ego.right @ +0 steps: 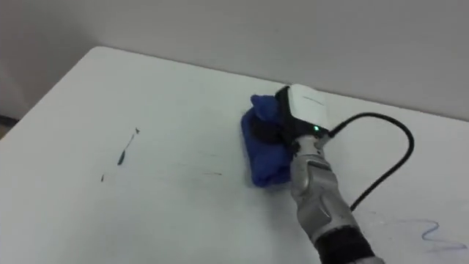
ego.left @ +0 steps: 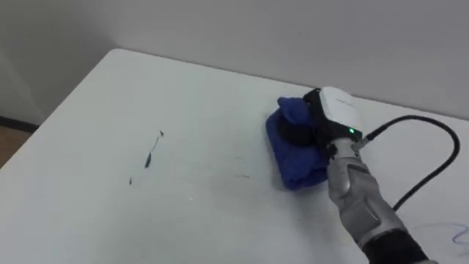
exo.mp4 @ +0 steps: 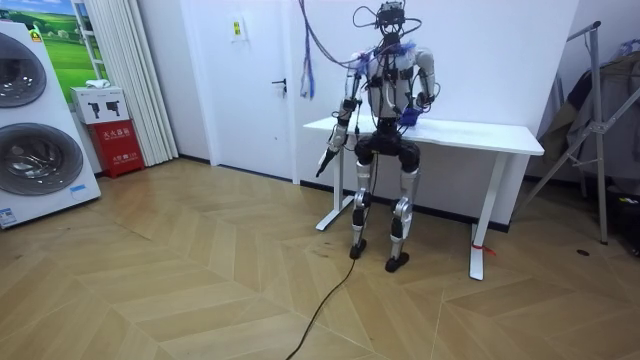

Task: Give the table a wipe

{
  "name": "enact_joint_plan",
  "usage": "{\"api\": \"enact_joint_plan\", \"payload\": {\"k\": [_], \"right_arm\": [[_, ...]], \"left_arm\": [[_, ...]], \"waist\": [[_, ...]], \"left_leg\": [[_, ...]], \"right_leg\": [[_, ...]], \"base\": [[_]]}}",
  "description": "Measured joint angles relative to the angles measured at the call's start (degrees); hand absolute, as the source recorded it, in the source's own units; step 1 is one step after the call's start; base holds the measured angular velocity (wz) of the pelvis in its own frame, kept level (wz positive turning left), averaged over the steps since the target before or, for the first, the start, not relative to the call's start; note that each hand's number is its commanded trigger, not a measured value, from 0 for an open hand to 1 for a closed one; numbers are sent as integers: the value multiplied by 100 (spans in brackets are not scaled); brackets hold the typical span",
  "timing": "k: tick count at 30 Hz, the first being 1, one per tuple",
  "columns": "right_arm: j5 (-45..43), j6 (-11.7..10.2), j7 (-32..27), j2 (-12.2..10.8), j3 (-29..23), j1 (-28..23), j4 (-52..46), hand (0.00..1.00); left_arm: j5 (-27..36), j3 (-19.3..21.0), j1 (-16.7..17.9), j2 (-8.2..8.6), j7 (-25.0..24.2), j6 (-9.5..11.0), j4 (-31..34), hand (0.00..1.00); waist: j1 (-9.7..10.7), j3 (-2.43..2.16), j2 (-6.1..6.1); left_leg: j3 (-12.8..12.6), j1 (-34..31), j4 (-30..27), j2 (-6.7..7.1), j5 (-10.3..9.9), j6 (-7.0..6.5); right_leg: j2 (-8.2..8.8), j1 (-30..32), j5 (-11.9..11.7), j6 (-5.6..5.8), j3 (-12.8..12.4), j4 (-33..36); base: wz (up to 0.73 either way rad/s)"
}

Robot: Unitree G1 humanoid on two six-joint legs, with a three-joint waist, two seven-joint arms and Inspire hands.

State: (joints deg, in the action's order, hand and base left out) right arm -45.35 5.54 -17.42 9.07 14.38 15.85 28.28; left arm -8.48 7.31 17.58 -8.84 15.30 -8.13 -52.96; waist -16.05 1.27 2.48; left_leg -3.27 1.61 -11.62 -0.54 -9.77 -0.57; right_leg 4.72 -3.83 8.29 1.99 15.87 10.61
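One desk (ego.left: 183,95). One blue cloth (ego.left: 293,167) under the one hand (ego.left: 333,110). Two dark marks (ego.left: 149,155) well to its left, and one blue scribble (ego.right: 431,232) right of it, nearer the robot.

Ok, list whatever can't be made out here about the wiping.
- Right robot hand, eye views: its own white back covers how it holds the blue cloth.
- Left robot hand, room view: hanging beside the table, too small to read as open or shut.
- Blue scribble, left eye view: cut off by the right edge.
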Motion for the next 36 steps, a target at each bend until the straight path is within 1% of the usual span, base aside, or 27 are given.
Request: {"api": "enact_joint_plan", "payload": {"k": [1,2,3,4,5,6,7,8,9,12,14,16,18,19,20,21,22,23,24,26,27,28,29,30,32,34,36], "right_arm": [[-16,-4,2,27,-10,-32,39,100],[-63,-24,0,78,-82,-268,68,100],[-62,-72,-14,85,-152,-429,85,100],[33,-315,-239,74,-355,-845,54,100],[45,-521,-427,86,-534,-1204,31,100],[112,-676,-621,86,-749,-1542,39,100],[136,-752,-711,91,-879,-1737,35,100],[227,-880,-854,121,-1140,-2105,32,100],[269,-950,-1017,235,-1320,-2434,34,100],[478,-978,-1277,455,-1665,-2810,196,100],[580,-963,-1283,461,-1817,-2796,264,100],[679,-894,-1279,460,-1760,-2716,302,100],[712,-754,-1228,459,-1707,-2630,298,100],[716,-596,-1139,444,-1630,-2565,184,100],[708,-384,-1053,428,-1485,-2411,111,100],[703,-157,-909,413,-1296,-2220,38,100],[691,-54,-815,406,-1203,-2111,-5,100],[551,154,-578,326,-991,-1903,-178,100],[416,231,-468,299,-865,-1827,-299,100],[184,373,-71,202,-210,-1392,-626,100],[176,362,87,154,148,-1113,-654,100],[176,335,154,140,276,-1006,-653,100],[163,248,261,131,409,-855,-648,100],[74,190,310,126,442,-738,-646,100],[22,79,221,123,411,-772,-506,100],[10,-110,11,123,213,-990,-448,100],[10,-430,-386,160,-51,-1427,-344,100]], "left_arm": [[-3,0,-2,28,-2,-28,0,0],[-2,26,9,50,-5,-33,4,0],[-2,57,18,50,-5,-33,5,0],[2,174,80,47,-3,-31,6,0],[1,311,210,42,-2,-29,17,0],[8,403,282,10,3,-24,19,0],[5,428,336,-17,-1,-15,27,0],[-11,579,394,-38,-1,31,52,0],[-60,675,408,-56,6,75,67,0],[-114,719,434,-67,4,114,186,0],[-114,698,402,-69,-27,115,322,0],[-114,577,390,-106,-24,116,415,0],[-89,518,318,-101,-16,109,402,0],[-39,450,271,-91,8,98,401,0],[1,325,224,-83,47,97,394,0],[10,201,153,-81,49,96,347,0],[15,134,114,-71,49,90,329,0],[12,35,50,-36,51,89,324,0],[11,8,18,-21,51,89,324,0],[11,-155,-63,-36,76,86,186,0],[10,-217,-64,-31,75,79,181,0],[7,-253,-66,-32,76,73,182,0],[11,-305,-63,-30,76,50,184,0],[17,-305,-55,3,76,42,202,0],[45,-296,55,29,74,-7,217,0],[82,-268,212,28,74,-24,246,0],[86,-198,412,30,70,-27,254,0]], "waist": [[18,33,-18],[62,42,-42],[117,31,-52],[320,1,-79],[476,-40,-94],[670,-59,-121],[746,-96,-121],[872,-173,-66],[953,-225,-39],[1015,-253,-85],[1038,-239,-64],[1052,-249,-79],[1005,-238,-64],[957,-239,-67],[868,-210,-79],[828,-201,-66],[789,-195,-64],[703,-188,-65],[635,-178,-66],[398,-154,-40],[307,-122,-38],[290,-102,-34],[204,-55,-49],[141,43,-75],[180,69,-80],[281,47,-112],[425,-40,-153]], "left_leg": [[28,-20,1,13,6,-9],[52,-68,-2,43,16,-24],[72,-80,-6,51,18,-27],[123,-55,1,61,20,-32],[115,23,22,62,17,-33],[122,105,31,68,10,-38],[120,128,36,72,3,-43],[114,180,46,86,-4,-46],[106,239,49,98,-15,-61],[48,445,23,118,-94,-70],[46,471,0,130,-106,-94],[36,469,-17,141,-107,-110],[5,481,-15,140,-109,-121],[-49,474,-4,139,-109,-122],[-129,477,2,124,-109,-119],[-175,451,15,105,-102,-108],[-209,436,22,97,-99,-103],[-272,386,32,71,-92,-93],[-301,368,40,54,-88,-89],[-376,315,110,-9,-55,-59],[-383,306,138,-27,-45,-40],[-383,315,142,-34,-45,-35],[-332,294,130,-36,-45,-31],[-268,241,114,-31,-40,-27],[-177,149,80,-15,-35,-27],[-99,113,82,6,-20,-30],[-87,169,105,29,-18,-33]], "right_leg": [[8,6,-5,7,7,-6],[30,-9,-10,17,30,-87],[35,-27,-15,23,69,-128],[50,-77,-22,35,151,-149],[50,-157,-20,38,148,-177],[50,-255,-13,48,151,-196],[52,-284,3,58,144,-200],[74,-328,48,69,121,-199],[87,-397,77,91,74,-189],[105,-560,85,164,-20,-183],[127,-587,70,189,-45,-175],[133,-588,48,219,-79,-183],[131,-577,36,225,-142,-182],[127,-526,15,196,-186,-153],[106,-487,0,179,-229,-150],[89,-420,-18,149,-271,-122],[80,-368,-19,137,-322,-83],[59,-273,-38,105,-371,-70],[37,-238,-52,83,-411,-71],[-29,-126,-80,36,-466,-58],[-51,-106,-85,26,-460,-71],[-57,-108,-84,24,-439,-81],[-59,-107,-80,26,-379,-95],[-55,-89,-81,27,-307,-103],[-40,-89,-86,30,-210,-119],[-21,-110,-85,31,-132,-153],[2,-178,-76,44,-88,-199]], "base": [[19],[17],[31],[23],[20],[0],[0],[0],[-6],[-21],[-3],[-5],[-10],[-28],[-35],[-33],[-26],[-23],[-28],[-19],[0],[15],[27],[30],[27],[21],[13]]}}
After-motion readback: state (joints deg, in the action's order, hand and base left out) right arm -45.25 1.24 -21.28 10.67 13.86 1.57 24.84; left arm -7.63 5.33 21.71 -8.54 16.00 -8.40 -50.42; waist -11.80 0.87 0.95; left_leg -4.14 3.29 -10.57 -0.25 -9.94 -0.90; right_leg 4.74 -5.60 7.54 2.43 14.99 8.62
